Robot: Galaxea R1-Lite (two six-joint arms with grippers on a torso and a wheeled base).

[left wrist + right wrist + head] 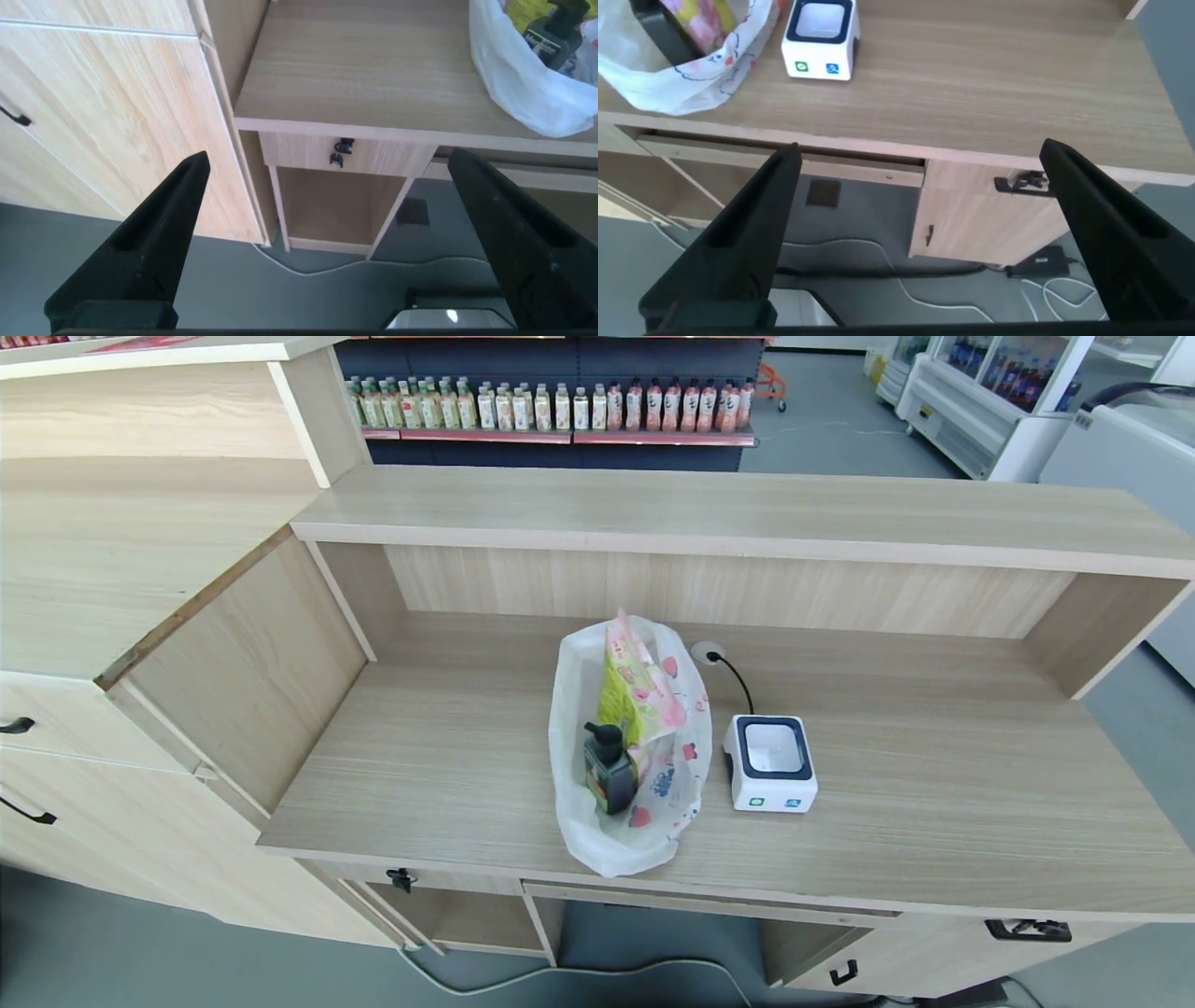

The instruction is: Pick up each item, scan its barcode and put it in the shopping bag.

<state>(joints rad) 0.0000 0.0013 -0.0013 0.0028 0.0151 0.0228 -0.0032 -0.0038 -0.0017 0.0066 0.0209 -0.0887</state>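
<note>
The white, thin plastic shopping bag (pixel 611 847) with small red and blue prints lies open near the middle of the pale wood-grain counter (pixel 934 803), its mouth turned up and its lower end close to the counter's front edge. Two things stand in it. A dark, squat pump bottle with a black dispenser head (pixel 609 770) sits upright at the 6 o'clock end of the opening. A tall yellow-green and pink foil pouch (pixel 635 695) leans behind it toward 12 o'clock, its top rising past the bag's rim. The bag's wall covers the lower part of both (whether anything else lies beneath them cannot be told).

At 3 o'clock from the bag, just beside it, stands the white, box-shaped barcode scanner (pixel 770 763) with a dark-framed window facing up. Its black cable (pixel 738 681) runs toward 11 o'clock to a round grey grommet (pixel 708 651) in the countertop.

The left gripper (pixel 329 166) hangs high before the counter's front, at 7 o'clock from the bag. Its black fingers (pixel 140 252) are spread wide with nothing between them, and a black drawer key (pixel 342 149) lies beyond them. In this view the frame cuts off the bag (pixel 523 84) and the bottle (pixel 561 37).

The right gripper (pixel 922 152) is low before the counter, at 5 o'clock from the bag, jaws wide and empty, near a black cabinet handle (pixel 1029 182). Beyond it are the scanner (pixel 820 37), and the bag (pixel 663 79) with the pouch (pixel 705 19), both cut at the edge.

At 12 o'clock, far behind the counter, a row of small bottles (pixel 551 406) lines a store shelf.
</note>
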